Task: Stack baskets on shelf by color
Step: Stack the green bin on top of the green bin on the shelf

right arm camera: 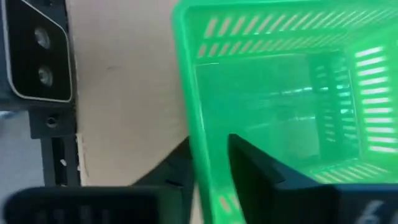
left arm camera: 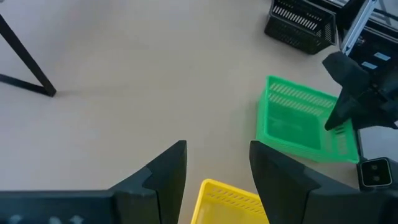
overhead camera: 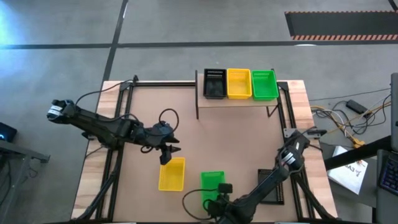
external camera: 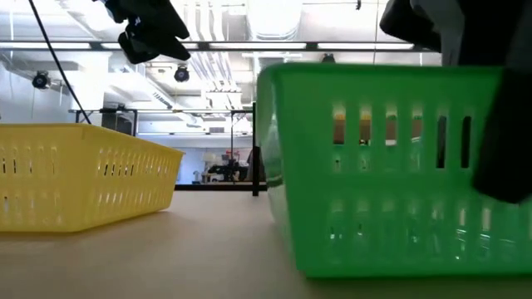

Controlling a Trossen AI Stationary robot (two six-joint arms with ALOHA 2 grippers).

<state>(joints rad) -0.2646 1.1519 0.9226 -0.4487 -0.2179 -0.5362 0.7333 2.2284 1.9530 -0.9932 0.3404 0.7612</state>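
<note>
A: Baskets first: we are seeing three sitting side by side on the shelf (overhead camera: 239,102), namely a black basket (overhead camera: 215,83), a yellow basket (overhead camera: 239,83) and a green basket (overhead camera: 264,85), and that shelf is standing at the far edge of the table (overhead camera: 205,140).

B: We are also finding three more well in front of the shelf: a loose yellow basket (overhead camera: 172,173), a loose green basket (overhead camera: 212,186) just beside it, and a loose black basket (left arm camera: 301,23) lying farther toward the right arm's side.

A: We are watching the left gripper (overhead camera: 166,152) hovering above the far end of the loose yellow basket, fingers (left arm camera: 163,177) spread apart and holding nothing.

B: We are seeing the right gripper (right arm camera: 208,168) straddling a wall of the loose green basket, one finger inside and one outside, closing on it, with the basket resting on the table
</note>
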